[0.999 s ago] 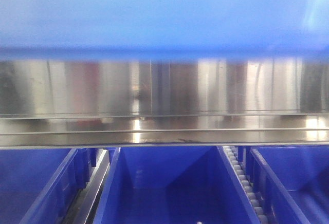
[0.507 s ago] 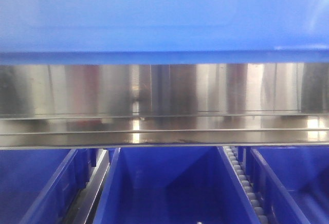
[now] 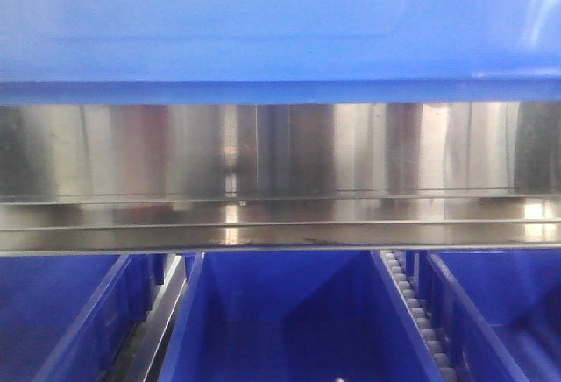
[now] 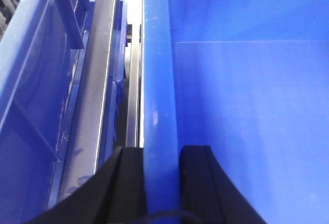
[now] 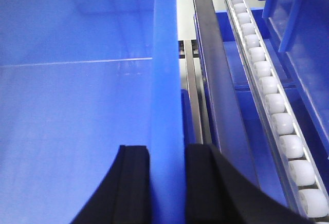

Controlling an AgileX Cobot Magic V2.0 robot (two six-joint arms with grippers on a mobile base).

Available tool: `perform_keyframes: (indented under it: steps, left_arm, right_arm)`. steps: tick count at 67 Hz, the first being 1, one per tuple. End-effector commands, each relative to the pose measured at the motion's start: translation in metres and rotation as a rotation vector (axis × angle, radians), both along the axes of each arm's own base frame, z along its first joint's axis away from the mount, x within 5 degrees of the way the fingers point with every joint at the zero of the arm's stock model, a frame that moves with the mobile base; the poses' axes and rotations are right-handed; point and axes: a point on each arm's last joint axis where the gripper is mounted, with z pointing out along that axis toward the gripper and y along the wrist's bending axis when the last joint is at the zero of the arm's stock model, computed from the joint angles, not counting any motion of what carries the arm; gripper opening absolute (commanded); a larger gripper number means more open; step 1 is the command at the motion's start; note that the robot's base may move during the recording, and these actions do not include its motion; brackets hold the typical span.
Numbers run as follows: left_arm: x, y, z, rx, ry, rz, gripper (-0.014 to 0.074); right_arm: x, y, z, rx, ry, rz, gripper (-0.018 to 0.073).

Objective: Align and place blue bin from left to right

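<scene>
While both jaws pinch blue bin (image 4: pixel 159 80) rims (opposite sides) | rails (image 4: pixel 97 80) close alongside

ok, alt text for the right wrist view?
The right gripper has its black fingers clamped either side of the thick wall of a bright-blue plastic bin. Right of it run a dark metal rail and a track of white rollers.
</scene>
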Motion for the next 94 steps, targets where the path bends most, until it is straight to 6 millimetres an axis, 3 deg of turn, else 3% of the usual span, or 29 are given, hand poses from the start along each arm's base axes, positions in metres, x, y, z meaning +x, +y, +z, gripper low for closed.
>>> perform_keyframes:
  steps: [1,94]
  left_arm:
    - [-0.0043,-0.0025,0.0119,-0.038,-0.078,-0.056,-0.0111]
    - [-0.0055,-0.0048,0.0104,-0.083,-0.056,-0.055,-0.0111]
  right_arm:
    - [-0.0014,-0.0004,0.014,0.054,-0.103,0.042,-0.0079]
    - [-0.0018,-0.0012,0.0129,0.005,-0.104,0.066,-0.0079]
